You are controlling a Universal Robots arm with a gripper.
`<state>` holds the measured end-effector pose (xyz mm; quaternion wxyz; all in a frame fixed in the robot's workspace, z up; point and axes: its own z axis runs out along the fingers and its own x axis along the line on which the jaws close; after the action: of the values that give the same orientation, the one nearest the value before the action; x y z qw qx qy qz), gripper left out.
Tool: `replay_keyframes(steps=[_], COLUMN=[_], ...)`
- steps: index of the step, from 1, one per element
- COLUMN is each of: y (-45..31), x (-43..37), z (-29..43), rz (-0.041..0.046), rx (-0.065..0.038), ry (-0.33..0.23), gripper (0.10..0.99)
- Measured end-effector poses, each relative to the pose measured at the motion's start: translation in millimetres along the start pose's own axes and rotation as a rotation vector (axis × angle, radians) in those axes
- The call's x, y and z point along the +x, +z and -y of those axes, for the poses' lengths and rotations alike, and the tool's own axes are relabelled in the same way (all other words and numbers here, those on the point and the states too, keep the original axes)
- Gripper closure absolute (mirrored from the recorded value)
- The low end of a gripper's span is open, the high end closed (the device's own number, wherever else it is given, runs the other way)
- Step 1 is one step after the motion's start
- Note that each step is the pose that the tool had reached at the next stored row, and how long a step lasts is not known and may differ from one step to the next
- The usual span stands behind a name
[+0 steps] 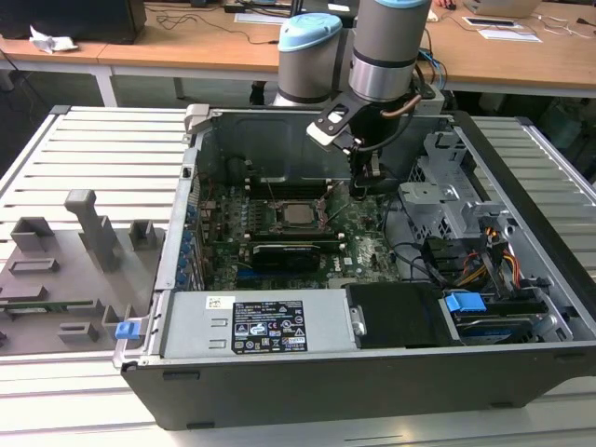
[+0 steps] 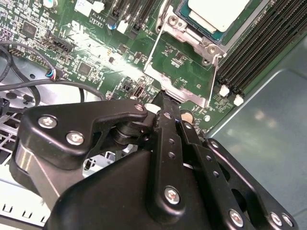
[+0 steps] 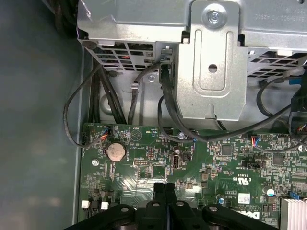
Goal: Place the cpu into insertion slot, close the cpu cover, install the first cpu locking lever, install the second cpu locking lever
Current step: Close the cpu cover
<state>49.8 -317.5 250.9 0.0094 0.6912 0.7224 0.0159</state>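
Gripper [image 2: 165,98] jaws pressed together, nothing between them, tips at the opened cpu cover's [image 2: 189,93] edge. I see the cpu [image 2: 216,14] seated in the insertion slot [image 2: 173,25].

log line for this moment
gripper: shut | pale silver square cpu: seated | hinged silver metal cpu cover: open, by gripper tip

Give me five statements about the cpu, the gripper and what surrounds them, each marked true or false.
1. The cpu lies in the insertion slot. True.
2. The gripper grips the cpu. False: its fingers are pressed together, off to one side of the slot.
3. The gripper is down inside the computer case. True.
4. The grey fixture tray lies at the exterior view's right of the case. False: it lies at the left.
5. A round coin battery sits on the motherboard. True.
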Motion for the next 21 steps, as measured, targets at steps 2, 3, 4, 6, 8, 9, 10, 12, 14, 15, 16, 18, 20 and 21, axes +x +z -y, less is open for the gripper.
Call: replay_keyframes(steps=[2, 3, 4, 6, 8, 9, 10, 12, 14, 15, 16, 18, 20, 21], y=[0.0, 0.0, 0.0, 0.0, -0.1, -0.1, 0.0, -0.1, -0.1, -0.1, -0.1, -0.1, -0.2, -0.2], x=[0.0, 0.0, 0.0, 0.1, 0.1, 0.1, 0.1, 0.1, 0.1, 0.1, 0.2, 0.2, 0.2, 0.3], z=[0.3, 0.5, 0.7, 1.1, 1.5, 1.7, 1.9, 2.3, 2.8, 3.0, 3.7, 4.2, 5.0, 5.4], rz=[0.0000, 0.0000, 0.0000, 0.0000, 0.0000, 0.0000, 0.0000, 0.0000, 0.0000, 0.0000, 0.0000, 0.0000, 0.0000, 0.0000], rx=[0.000, 0.000, 0.000, 0.000, 0.000, 0.000, 0.000, 0.000, 0.000, 0.000, 0.000, 0.000, 0.000, 0.000], ry=[0.000, 0.000, 0.000, 0.000, 0.000, 0.000, 0.000, 0.000, 0.000, 0.000, 0.000, 0.000, 0.000, 0.000], gripper=[0.980, 0.980, 0.980, 0.980, 0.980, 0.980, 0.980, 0.980, 0.980, 0.980, 0.980, 0.980, 0.980, 0.980])
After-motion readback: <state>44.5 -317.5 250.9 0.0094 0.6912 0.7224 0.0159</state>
